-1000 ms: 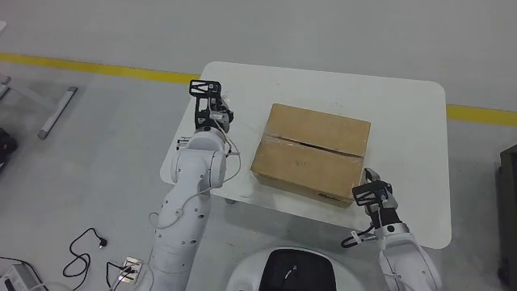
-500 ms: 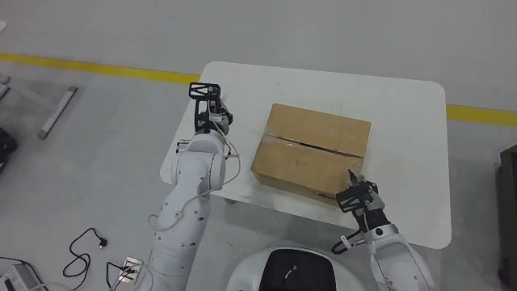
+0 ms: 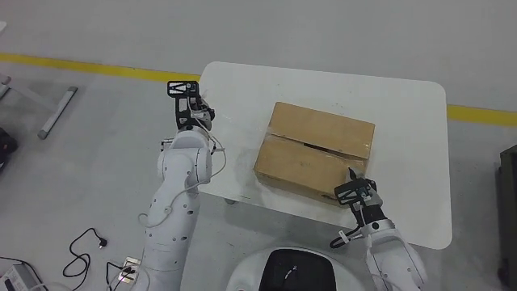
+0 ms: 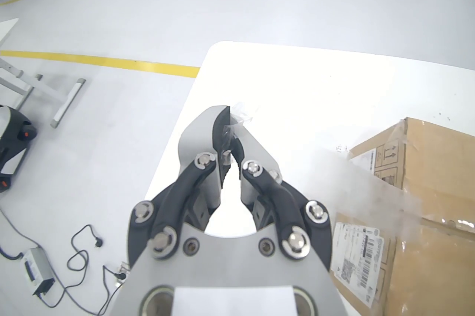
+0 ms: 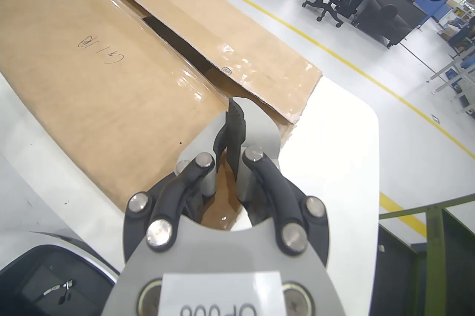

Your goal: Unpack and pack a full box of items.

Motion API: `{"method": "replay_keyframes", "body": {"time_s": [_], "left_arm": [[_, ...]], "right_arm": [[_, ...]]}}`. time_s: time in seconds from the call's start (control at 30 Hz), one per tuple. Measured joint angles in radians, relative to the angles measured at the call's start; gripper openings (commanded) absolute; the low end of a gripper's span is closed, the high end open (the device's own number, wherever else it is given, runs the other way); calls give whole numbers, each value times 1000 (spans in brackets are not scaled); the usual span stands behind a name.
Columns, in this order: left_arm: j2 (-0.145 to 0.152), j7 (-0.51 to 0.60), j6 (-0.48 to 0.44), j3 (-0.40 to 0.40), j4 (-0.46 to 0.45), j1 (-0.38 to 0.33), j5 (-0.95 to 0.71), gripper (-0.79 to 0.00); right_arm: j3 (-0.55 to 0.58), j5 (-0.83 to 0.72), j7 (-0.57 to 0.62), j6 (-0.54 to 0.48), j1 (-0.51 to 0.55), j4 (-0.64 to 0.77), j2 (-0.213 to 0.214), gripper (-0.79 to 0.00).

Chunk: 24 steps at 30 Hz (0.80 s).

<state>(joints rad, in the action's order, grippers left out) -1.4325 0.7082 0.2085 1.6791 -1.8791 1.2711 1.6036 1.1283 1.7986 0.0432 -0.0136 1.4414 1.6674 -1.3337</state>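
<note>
Top view: brown cardboard box [image 3: 315, 149] on the white worktop [image 3: 404, 105], seam gaping. Right pincer [image 5: 234, 109], closed narrow, at the box's near corner; left pincer [image 4: 228, 124], apart from the box, pinches crumpled clear tape [image 4: 240, 117]. Best hook the near flap [image 3: 295, 166] slowly.

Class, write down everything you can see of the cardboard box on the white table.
The cardboard box is brown, rectangular and lies flat on the white table, slightly skewed to its edges. Its two top flaps are down but parted along the middle seam, leaving a dark gap. Glossy clear tape clings beside the seam; the near flap bears handwriting, one side a white label. The shut right gripper sits at the seam's end by the corner; contact cannot be told.
</note>
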Motion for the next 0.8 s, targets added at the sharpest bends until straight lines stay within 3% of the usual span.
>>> {"method": "replay_keyframes", "body": {"time_s": [0.43, 0.5, 0.53, 0.57, 0.8], "left_arm": [[6, -4, 30, 33, 69, -10, 18, -757], [6, -1, 34, 25, 80, -2, 26, -662], [5, 3, 41, 22, 89, 2, 32, -499], [5, 5, 47, 20, 96, 4, 35, 0], [5, 27, 81, 17, 133, 4, 68, 0]], "right_arm": [[12, 7, 2, 2, 18, 12, 2, -785], [13, 7, 3, 1, 20, 14, 2, -785], [14, 6, 3, 2, 21, 15, 2, -785], [14, 6, 3, 2, 22, 16, 2, -785], [16, 7, 3, 1, 24, 18, 2, -785]]}}
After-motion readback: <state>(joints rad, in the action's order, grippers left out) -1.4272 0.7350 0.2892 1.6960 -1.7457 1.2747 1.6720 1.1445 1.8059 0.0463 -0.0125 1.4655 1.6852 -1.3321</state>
